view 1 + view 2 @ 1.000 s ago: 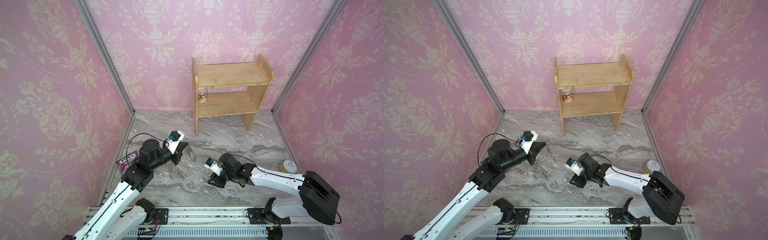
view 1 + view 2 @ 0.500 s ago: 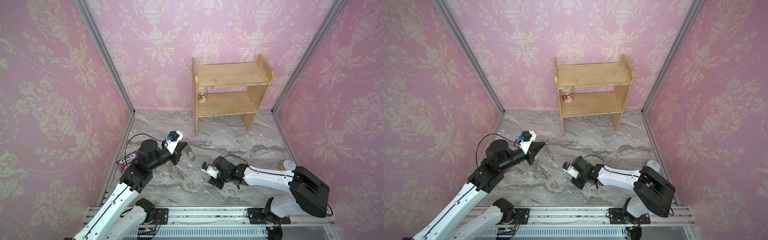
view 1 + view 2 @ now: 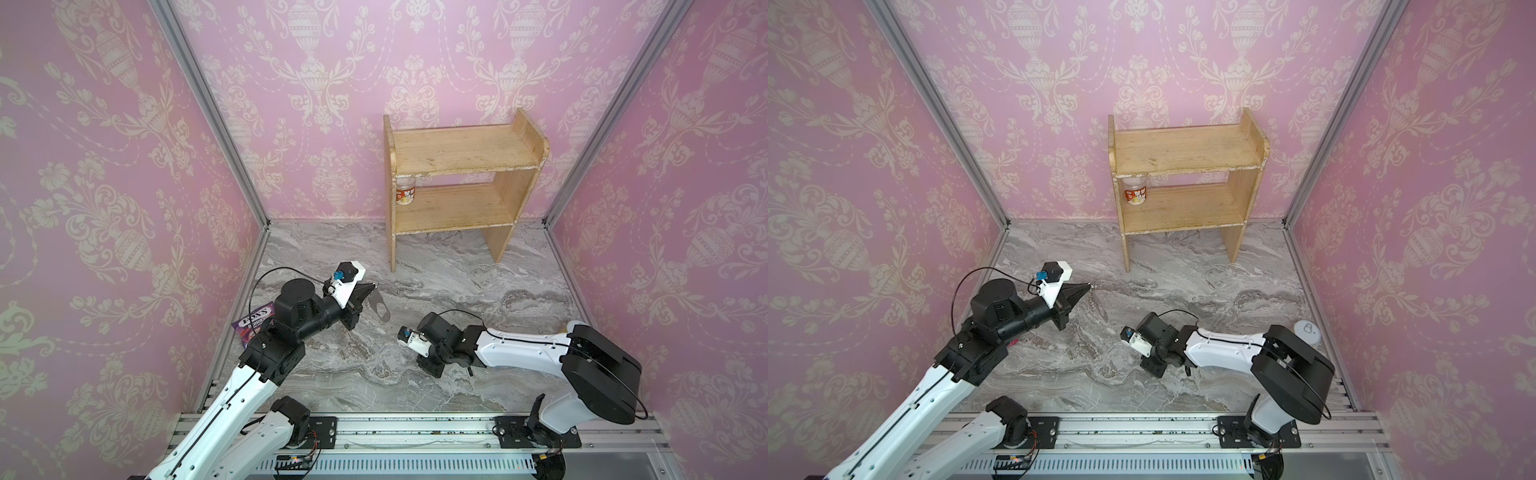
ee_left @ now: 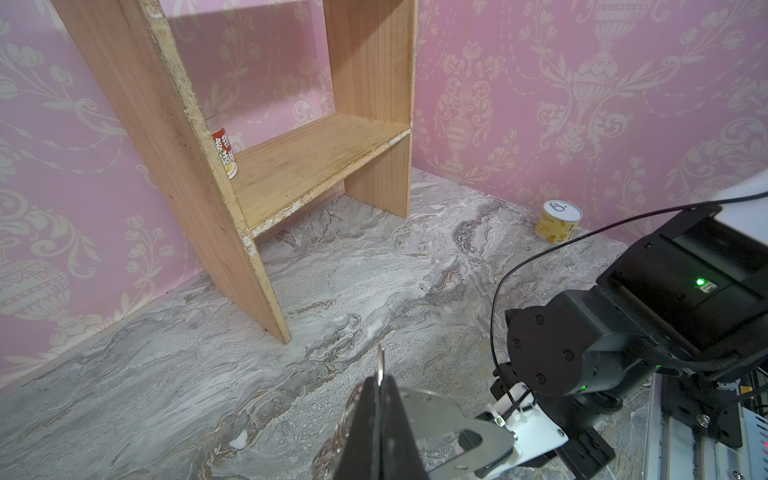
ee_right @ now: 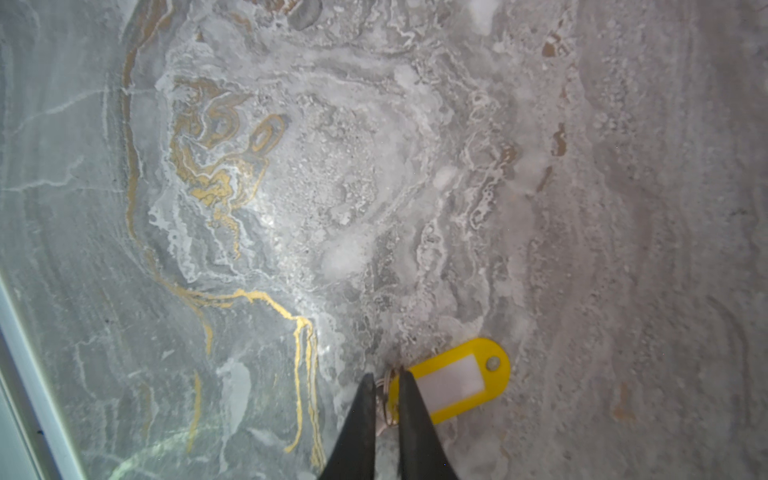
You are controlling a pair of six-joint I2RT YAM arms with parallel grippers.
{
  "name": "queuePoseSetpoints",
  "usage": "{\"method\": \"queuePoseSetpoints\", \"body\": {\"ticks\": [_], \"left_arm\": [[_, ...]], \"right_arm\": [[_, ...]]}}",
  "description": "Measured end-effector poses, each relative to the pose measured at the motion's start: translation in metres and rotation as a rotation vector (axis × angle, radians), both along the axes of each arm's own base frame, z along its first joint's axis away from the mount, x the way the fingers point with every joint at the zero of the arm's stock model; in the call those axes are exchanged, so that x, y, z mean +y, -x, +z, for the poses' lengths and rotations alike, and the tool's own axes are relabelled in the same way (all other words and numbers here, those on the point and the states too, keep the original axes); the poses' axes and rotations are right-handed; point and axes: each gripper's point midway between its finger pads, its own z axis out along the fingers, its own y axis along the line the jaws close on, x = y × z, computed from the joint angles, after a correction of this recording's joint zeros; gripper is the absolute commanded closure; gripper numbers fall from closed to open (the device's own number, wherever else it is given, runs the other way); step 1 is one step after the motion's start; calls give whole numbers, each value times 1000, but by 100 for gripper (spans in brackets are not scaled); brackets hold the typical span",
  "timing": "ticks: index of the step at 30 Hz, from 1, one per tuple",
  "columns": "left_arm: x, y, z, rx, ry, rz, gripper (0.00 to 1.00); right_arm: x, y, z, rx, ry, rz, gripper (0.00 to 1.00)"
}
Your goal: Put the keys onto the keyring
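My left gripper [image 3: 370,286] [image 4: 380,401] is held above the marble floor, shut on the keyring [image 3: 380,309] [image 4: 440,419]. That is a flat silver plate with a slot, and its small rings [image 4: 338,436] bunch beside the fingers. It shows edge-on in a top view [image 3: 1098,305]. My right gripper [image 3: 430,365] [image 5: 387,395] points straight down at the floor to the right of it. Its jaws stand narrow, pinching the small ring of the keys' yellow tag [image 5: 457,380], which lies flat. The dark key itself is hidden by the fingers.
A wooden two-level shelf [image 3: 461,183] stands at the back with a jar [image 3: 405,194] on its lower board. A purple sweet packet [image 3: 253,326] lies by the left wall. A yellow can [image 4: 559,222] stands by the right wall. The metal rail [image 3: 415,432] runs along the front.
My right gripper has shifted a little left, come down to the floor and narrowed its jaws round the tag's ring. The left arm and keyring have stayed put.
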Motion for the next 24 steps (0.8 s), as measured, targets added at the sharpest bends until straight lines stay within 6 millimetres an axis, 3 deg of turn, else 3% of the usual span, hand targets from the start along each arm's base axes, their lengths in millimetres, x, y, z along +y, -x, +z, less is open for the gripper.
{"method": "queuePoseSetpoints", "body": {"ticks": [4,9,16,24], "left_arm": [[0,0,0,0,0,0,100],[0,0,0,0,0,0,100],[0,0,0,0,1,-1,100],[0,2,2,-5,6,-8,100]], "right_arm": [[-1,-1,0,-6,7,-5,99],[-1,-4,4,0,-13,-26,100],[-4,-24,39,3,-203,-122,100],[-9,-32,64,27,-389,-177,100]]}}
